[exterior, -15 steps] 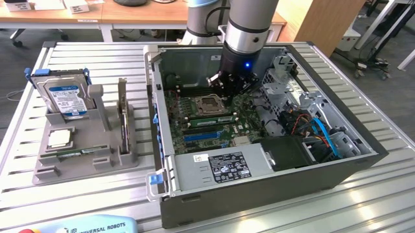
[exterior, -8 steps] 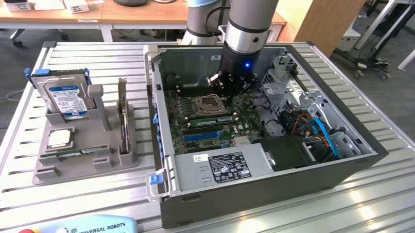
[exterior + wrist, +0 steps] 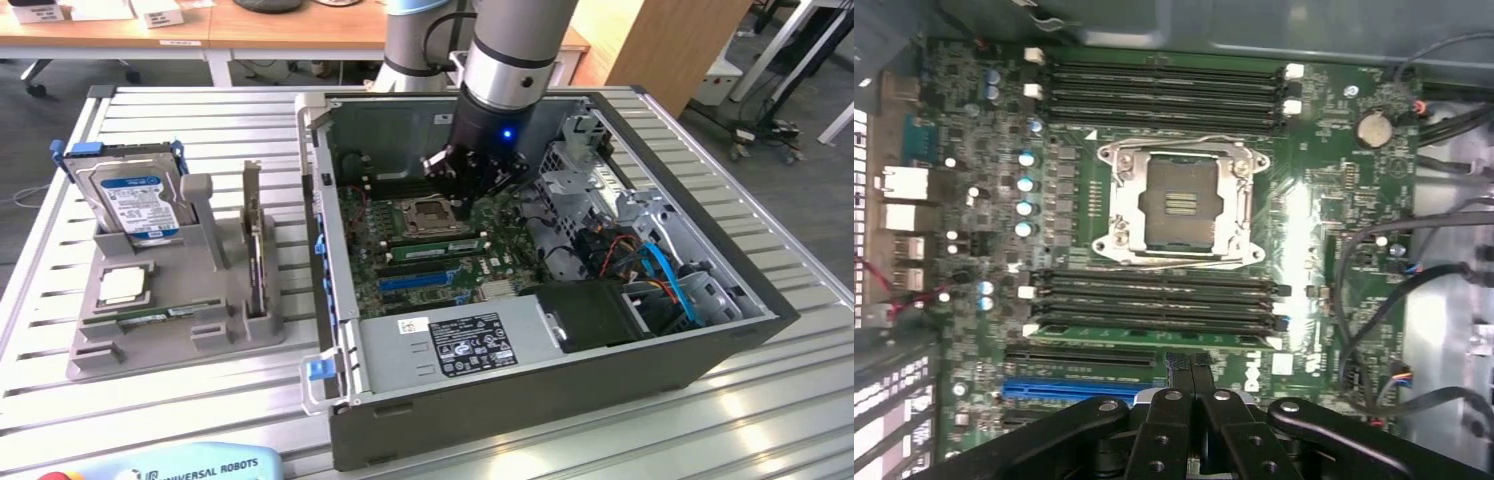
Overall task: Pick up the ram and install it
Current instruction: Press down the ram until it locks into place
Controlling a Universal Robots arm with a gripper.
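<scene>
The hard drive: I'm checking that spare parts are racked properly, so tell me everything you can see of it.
The hard drive is a silver metal box with a blue and white label on its face and blue plastic rails on its two sides. It stands on edge, leaning back slightly, in a slot of the grey holder on the slatted table, to the exterior view's left of the open computer case. Only the holder touches it.

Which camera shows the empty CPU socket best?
The wrist view shows it best: the CPU socket sits in plain sight, seen straight on, with its metal frame and bare centre clear. In the exterior view the CPU socket appears at a slant, with the shut gripper hanging just beside it.
</scene>
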